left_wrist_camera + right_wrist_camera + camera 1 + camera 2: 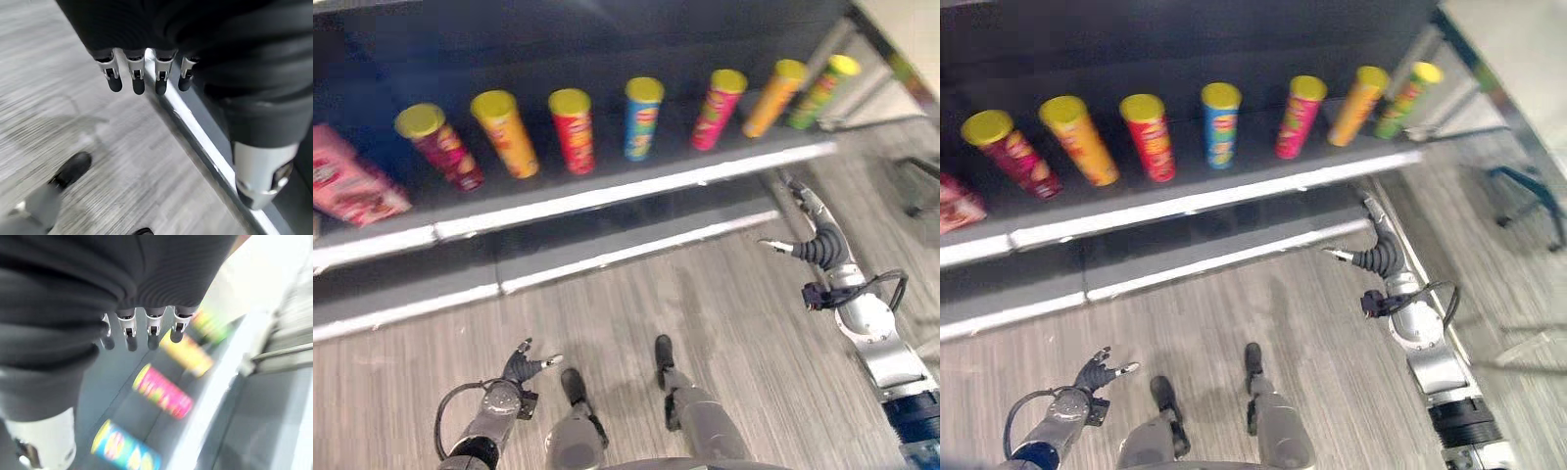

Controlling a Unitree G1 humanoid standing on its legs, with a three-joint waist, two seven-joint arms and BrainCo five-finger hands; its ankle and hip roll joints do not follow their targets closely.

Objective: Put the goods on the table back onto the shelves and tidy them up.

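The right hand (808, 230), fingers relaxed and holding nothing, is raised at four o'clock from the shelf (607, 191) where seven yellow-lidded crisp tubes (643, 117) are lined up, lids shut, contents unseen, while the empty left hand (524, 367) is held low at seven o'clock.

Left hand (521, 369): low at the side, fingers relaxed, empty.
Right hand (815, 235): raised forward, fingers straight, empty.
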